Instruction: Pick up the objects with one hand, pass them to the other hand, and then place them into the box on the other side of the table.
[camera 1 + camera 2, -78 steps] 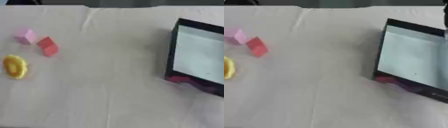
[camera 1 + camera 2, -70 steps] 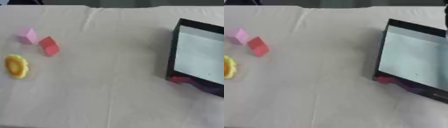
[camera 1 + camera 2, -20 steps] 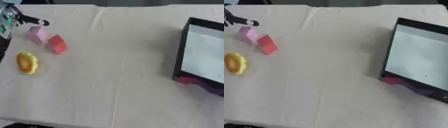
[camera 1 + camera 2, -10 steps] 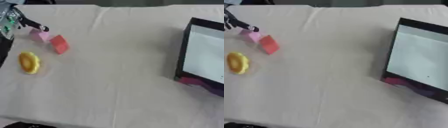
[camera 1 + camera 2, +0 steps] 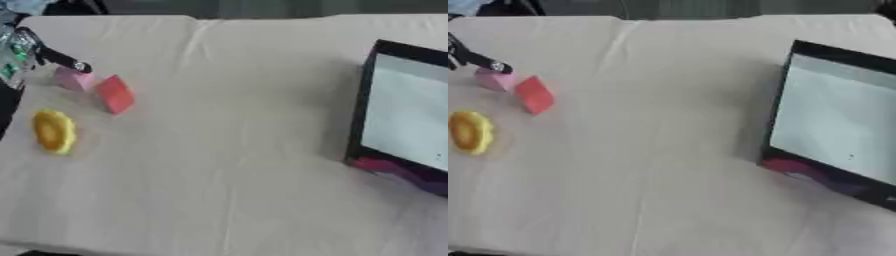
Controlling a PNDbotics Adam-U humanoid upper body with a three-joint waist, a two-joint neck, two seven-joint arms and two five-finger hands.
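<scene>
Here, nearest on the cloth-covered table (image 5: 219,165), a yellow ring-shaped piece (image 5: 54,131) lies at about nine o'clock, close to the left edge. At four o'clock a red and purple patch (image 5: 398,170) shows on the outer front of the box, low against the cloth. The black-walled box (image 5: 411,117) itself sits at three o'clock, its pale floor bare, well apart from the three small pieces across the table. Farther back at ten o'clock a red block (image 5: 115,94) stands tilted, and just beside it, a little farther still, a pink block (image 5: 73,78). The left hand (image 5: 26,50) enters at the upper left edge; one dark finger (image 5: 63,59) stretches straight out, its tip over the pink block's top edge, the fingers not curled round anything. Whether the tip touches the block cannot be told.
</scene>
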